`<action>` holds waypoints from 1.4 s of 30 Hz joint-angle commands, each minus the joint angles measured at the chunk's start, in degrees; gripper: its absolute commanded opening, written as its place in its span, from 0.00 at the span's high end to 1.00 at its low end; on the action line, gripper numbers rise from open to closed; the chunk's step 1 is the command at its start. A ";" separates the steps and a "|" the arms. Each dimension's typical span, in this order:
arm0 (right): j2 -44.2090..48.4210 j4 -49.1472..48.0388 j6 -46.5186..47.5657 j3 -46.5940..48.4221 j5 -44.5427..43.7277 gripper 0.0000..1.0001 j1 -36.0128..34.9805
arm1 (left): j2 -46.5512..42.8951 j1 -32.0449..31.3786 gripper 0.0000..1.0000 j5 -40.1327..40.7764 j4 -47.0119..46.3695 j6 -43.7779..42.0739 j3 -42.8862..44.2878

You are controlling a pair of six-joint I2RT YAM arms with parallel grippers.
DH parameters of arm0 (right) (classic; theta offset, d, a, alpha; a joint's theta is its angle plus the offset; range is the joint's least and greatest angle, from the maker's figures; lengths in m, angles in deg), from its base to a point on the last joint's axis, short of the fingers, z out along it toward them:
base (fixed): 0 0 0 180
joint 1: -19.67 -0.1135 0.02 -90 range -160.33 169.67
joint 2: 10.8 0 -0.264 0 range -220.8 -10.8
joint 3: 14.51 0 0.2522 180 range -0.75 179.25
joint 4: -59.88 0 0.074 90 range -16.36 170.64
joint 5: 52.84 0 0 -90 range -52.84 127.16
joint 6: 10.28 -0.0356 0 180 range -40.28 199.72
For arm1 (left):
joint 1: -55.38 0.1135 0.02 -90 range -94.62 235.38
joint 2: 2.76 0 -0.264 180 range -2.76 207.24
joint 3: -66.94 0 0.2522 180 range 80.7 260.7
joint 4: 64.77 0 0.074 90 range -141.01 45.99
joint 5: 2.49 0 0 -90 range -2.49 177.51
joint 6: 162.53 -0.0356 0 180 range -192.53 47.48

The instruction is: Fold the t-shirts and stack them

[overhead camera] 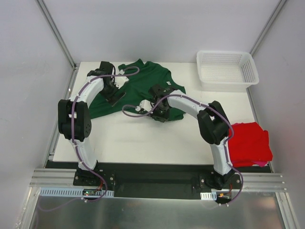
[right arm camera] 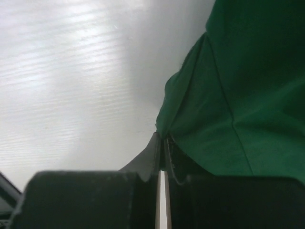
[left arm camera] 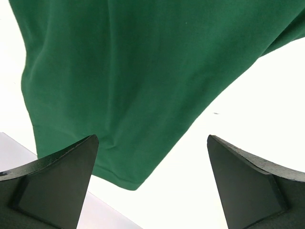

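table [overhead camera: 143,143]: white, I see both shirts on it
green t-shirt [overhead camera: 143,86]: rumpled, spread far centre-left
basket [overhead camera: 228,70]: white mesh, far right corner
red t-shirt [overhead camera: 248,143]: compact pile, near right edge
left gripper [left arm camera: 150,143]: jaws wide, above green cloth
right gripper [right arm camera: 162,143]: jaws closed, pinching green hem

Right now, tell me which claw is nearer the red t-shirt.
Right. The right claw is mid-table, left of the red t-shirt; the left claw is farther left, over the green t-shirt.
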 commanded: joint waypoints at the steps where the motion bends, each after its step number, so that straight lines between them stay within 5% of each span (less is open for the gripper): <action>1: 1.46 12.41 -0.17 8.52 8.67 0.99 -0.28 | -2.10 0.06 0.01 -0.24 1.22 1.38 -0.55; 5: 0.15 23.47 1.49 15.46 17.10 0.98 -0.37 | -1.66 0.06 0.01 -0.60 1.13 2.08 -0.64; 8: -1.87 28.40 2.64 17.84 19.05 0.76 -0.37 | -1.66 0.06 0.01 -0.60 1.13 2.09 -0.64; 11: -2.31 29.22 2.38 17.15 20.02 0.86 -0.46 | -1.83 0.06 0.01 -0.51 1.13 2.09 -0.99; 14: -2.58 30.35 2.29 17.05 21.16 0.78 -0.72 | -2.27 0.06 0.01 -0.68 1.13 2.00 -1.51; 16: -3.02 30.80 2.47 17.14 21.69 0.87 -0.72 | -2.45 0.06 0.01 -0.60 1.13 2.00 -1.78; 19: -3.63 31.94 2.47 17.67 23.01 0.85 -0.98 | -2.71 0.06 0.01 -0.51 1.13 1.91 -2.13; 34: -4.95 20.44 0.45 7.57 24.61 0.84 -4.50 | -3.50 0.06 0.01 1.16 1.31 1.12 -4.41; 38: -5.04 16.92 -0.69 6.77 21.79 0.66 -4.76 | -4.12 0.06 0.01 1.42 1.22 1.12 -4.94; 42: -5.39 14.19 -1.48 6.51 17.84 0.66 -4.76 | -4.56 0.06 0.01 1.51 1.31 1.38 -5.56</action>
